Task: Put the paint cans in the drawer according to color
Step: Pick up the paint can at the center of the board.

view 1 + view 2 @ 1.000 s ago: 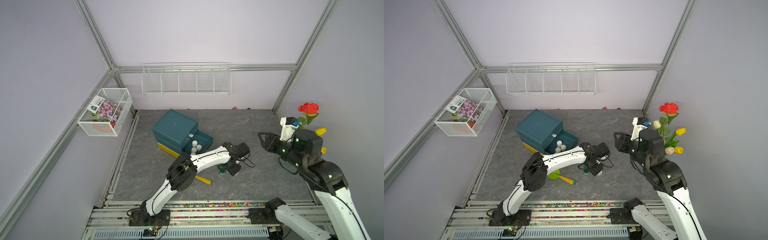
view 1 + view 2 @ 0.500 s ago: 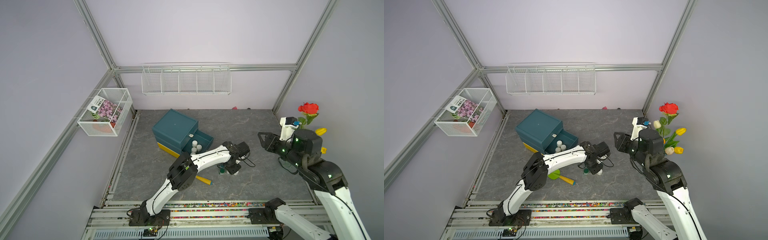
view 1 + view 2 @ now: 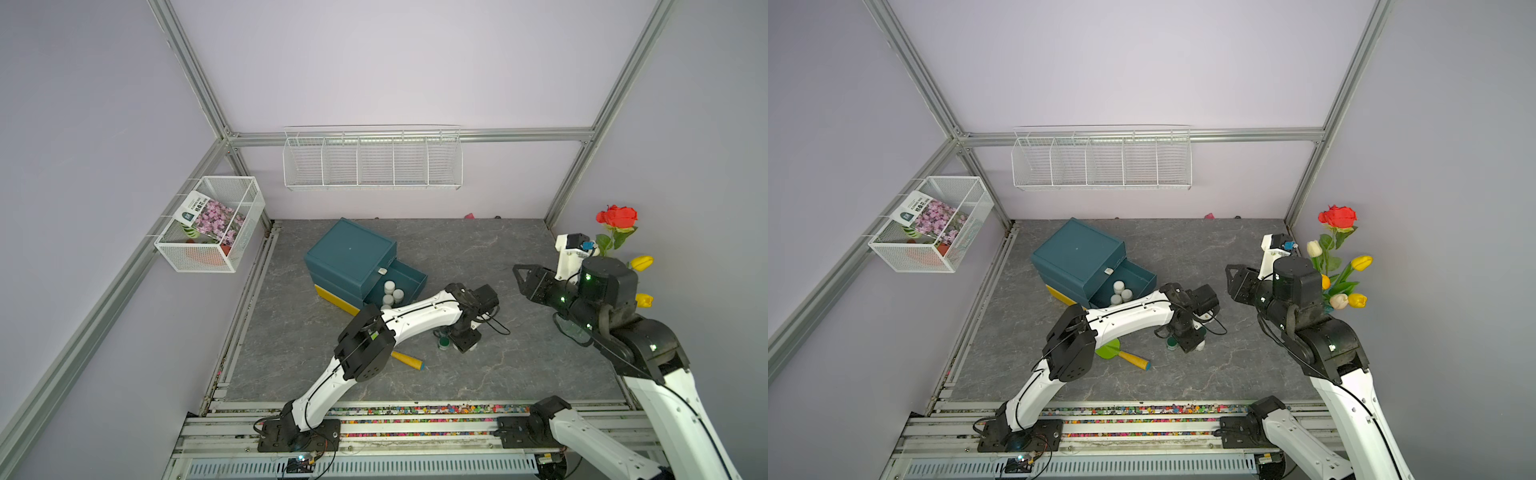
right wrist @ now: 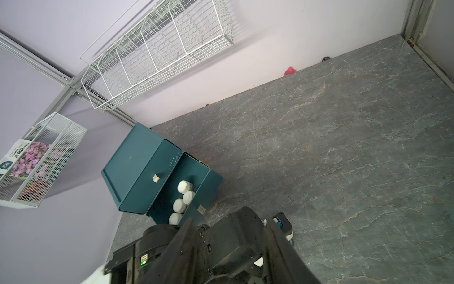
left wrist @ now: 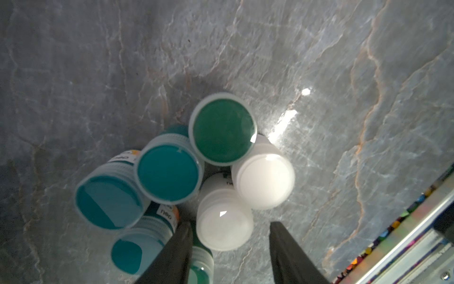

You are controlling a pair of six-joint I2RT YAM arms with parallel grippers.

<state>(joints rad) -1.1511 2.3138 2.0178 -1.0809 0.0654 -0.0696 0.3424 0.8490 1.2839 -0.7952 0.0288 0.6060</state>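
Observation:
Several paint cans stand clustered on the grey floor: a green-lidded one, teal ones and two white ones. My left gripper points down over them, open. The nearer white can sits between its fingers, close to one finger with a gap to the other. In both top views this gripper hides most of the cluster; a green can shows beside it. The teal drawer stands open with white cans inside. My right gripper hovers open and empty above the floor.
The drawer cabinet has a yellow bottom drawer. A green paddle with a yellow handle lies under my left arm. Flowers stand at the right wall. A wire basket and wire shelf hang on the walls.
Hardly anything differs. My left gripper stays low over the can cluster with only a slight shift, and the right arm has not moved.

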